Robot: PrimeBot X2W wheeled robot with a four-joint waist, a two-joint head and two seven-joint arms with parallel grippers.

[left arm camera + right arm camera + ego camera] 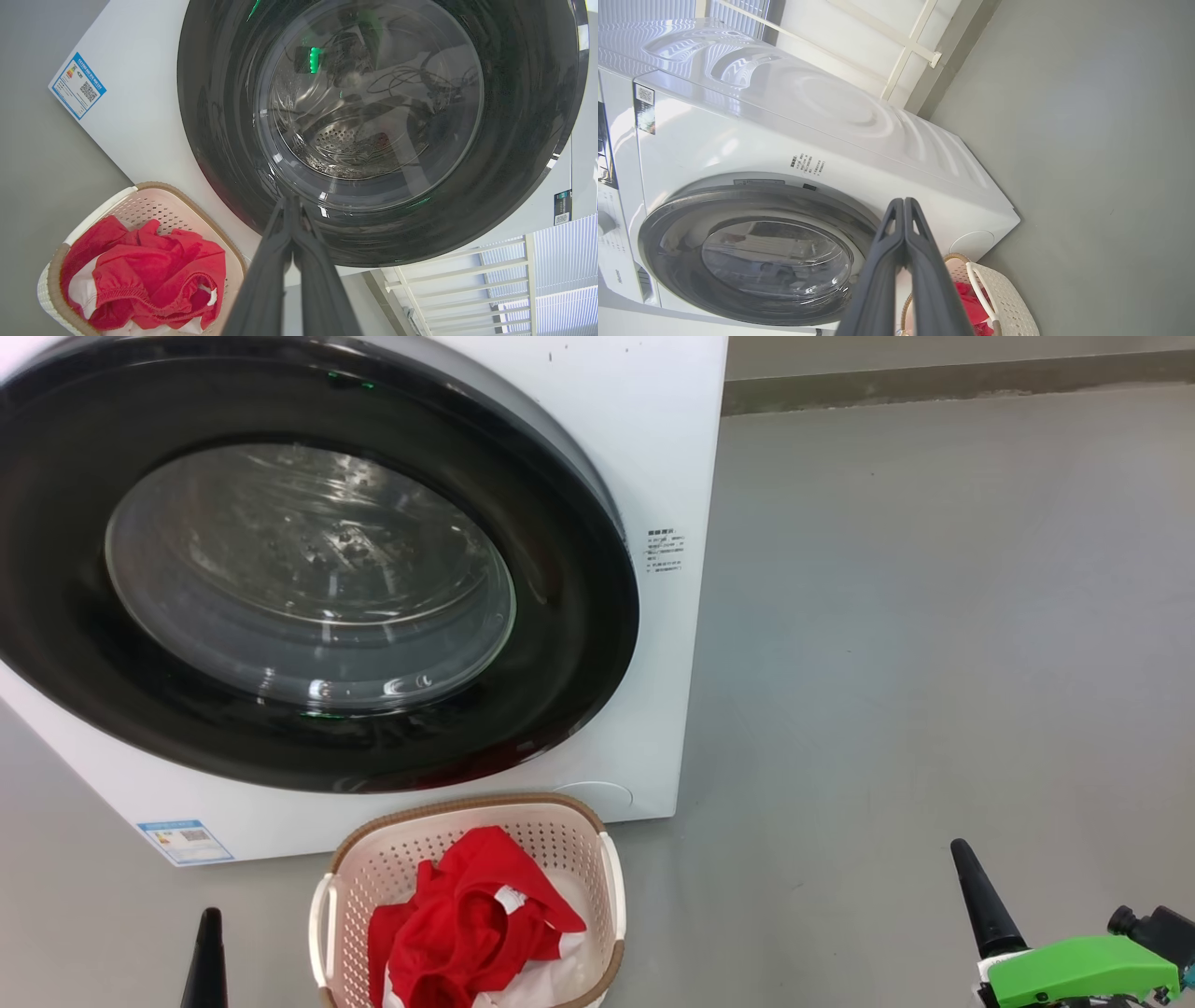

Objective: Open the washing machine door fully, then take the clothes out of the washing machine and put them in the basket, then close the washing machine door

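While the washing machine door [308, 569] sits shut against the washing machine [653, 448] in the head view, the basket [560, 831] stands on the floor [934, 616] just in front, with the clothes [467, 915] inside it. The left gripper [207, 957] and the right gripper [976, 891] are low at the corners, touching nothing. In the left wrist view, the left fingers [275, 261] are pressed together and empty, pointing at the door's black rim. In the right wrist view, the right fingers [882, 270] are also pressed together, empty, before the machine's front.

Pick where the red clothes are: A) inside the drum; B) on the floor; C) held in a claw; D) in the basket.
D: the red clothes lie bunched in the perforated basket standing before the washing machine, its door closed.
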